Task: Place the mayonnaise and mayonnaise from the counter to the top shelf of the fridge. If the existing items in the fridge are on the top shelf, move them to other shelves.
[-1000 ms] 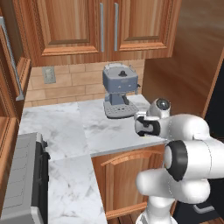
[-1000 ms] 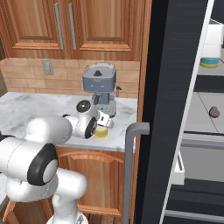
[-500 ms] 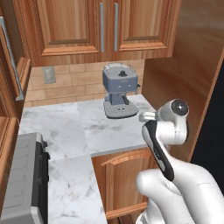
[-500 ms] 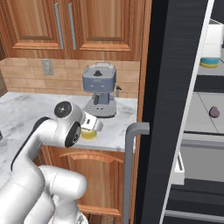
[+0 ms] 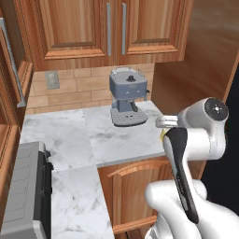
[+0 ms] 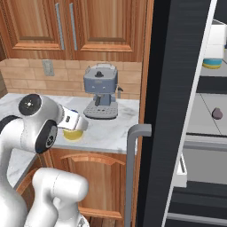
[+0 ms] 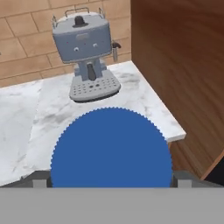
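- kitchen corner: black fridge standing open beside the marbled counter, coffee machine at the back.
- mayonnaise jar sits between my gripper fingers, just over the counter's edge; blue lid faces my camera.
- clamped or merely around it, i cannot tell.
- probably rigid, smooth, light; squeeze the body below the lid.

One mayonnaise jar, one coffee machine, one toaster oven.

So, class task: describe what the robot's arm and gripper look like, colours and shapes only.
The arm is glossy white with rounded, bulbous links, dark grey joint bands and a round grey end cap. The gripper shows two small dark grey finger tips.
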Available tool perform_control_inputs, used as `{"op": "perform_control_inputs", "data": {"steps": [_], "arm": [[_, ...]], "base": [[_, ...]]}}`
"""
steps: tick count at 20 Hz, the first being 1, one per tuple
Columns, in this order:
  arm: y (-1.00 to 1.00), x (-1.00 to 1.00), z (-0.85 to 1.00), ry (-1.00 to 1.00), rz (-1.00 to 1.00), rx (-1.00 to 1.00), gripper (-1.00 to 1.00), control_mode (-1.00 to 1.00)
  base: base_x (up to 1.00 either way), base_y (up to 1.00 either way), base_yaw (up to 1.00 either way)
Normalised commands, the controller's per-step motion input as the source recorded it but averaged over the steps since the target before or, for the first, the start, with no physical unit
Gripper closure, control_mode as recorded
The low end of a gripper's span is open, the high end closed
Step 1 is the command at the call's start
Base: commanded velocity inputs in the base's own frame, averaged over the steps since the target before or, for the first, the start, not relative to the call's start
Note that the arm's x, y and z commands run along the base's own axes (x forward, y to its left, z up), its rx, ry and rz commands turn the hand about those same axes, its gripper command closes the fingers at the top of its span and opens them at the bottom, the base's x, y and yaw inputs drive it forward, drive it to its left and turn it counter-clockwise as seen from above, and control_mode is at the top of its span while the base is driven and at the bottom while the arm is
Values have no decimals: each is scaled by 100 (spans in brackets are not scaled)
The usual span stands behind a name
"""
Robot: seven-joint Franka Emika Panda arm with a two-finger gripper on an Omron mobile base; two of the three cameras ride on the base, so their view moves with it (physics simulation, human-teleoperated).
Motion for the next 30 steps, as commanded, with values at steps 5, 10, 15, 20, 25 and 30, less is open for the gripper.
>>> {"op": "perform_control_inputs", "data": {"steps": [5,10,15,20,25,30], "arm": [[29,-100,99,0,3,-1,100,-100],[31,-97,78,1,6,-7,100,-100],[2,-49,18,1,0,-6,100,-100],[0,-4,0,0,0,0,100,-100],[-4,-12,0,0,1,0,100,100],[0,0,0,0,0,0,100,100]], "base": [[0,0,0],[0,0,0],[0,0,0],[0,0,0],[-77,-43,3],[-100,-79,3]]}}
